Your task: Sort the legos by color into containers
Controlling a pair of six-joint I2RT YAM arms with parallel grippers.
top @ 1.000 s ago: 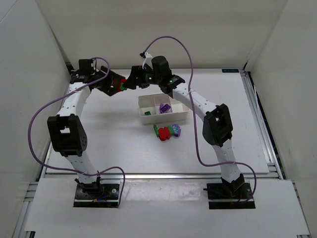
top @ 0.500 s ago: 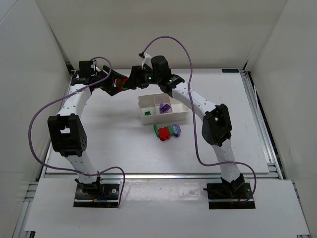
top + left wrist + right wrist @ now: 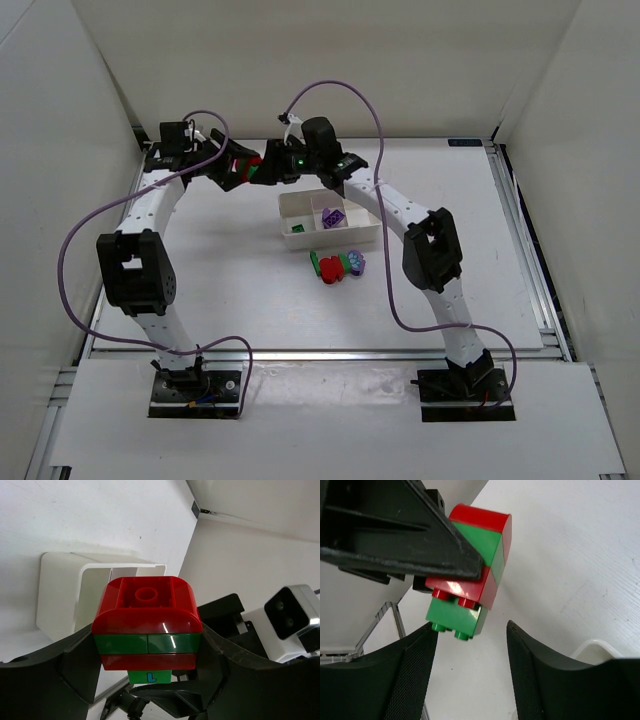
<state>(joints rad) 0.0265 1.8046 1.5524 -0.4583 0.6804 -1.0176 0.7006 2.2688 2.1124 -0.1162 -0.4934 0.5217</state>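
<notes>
My left gripper [image 3: 238, 168] is shut on a stack of red and green legos [image 3: 243, 170], held in the air behind and left of the white tray [image 3: 285, 205]. In the left wrist view the stack [image 3: 147, 600] sits between my left gripper's [image 3: 147, 667] jaws. My right gripper [image 3: 266, 167] is open and faces that stack. In the right wrist view the stack's green end brick [image 3: 457, 617] is at the tips of my right gripper [image 3: 472, 632], close to one finger. The tray holds a purple brick [image 3: 333, 217] and a green brick [image 3: 297, 229] in separate compartments.
Loose legos lie on the table just in front of the tray: a green one [image 3: 314, 263], a red one [image 3: 330, 270] and a green and purple clump [image 3: 355, 263]. The tray's wall shows in the left wrist view [image 3: 55, 590]. White walls enclose the table.
My right gripper has moved down a little and partly closed. The left gripper has shifted slightly right with the stack.
</notes>
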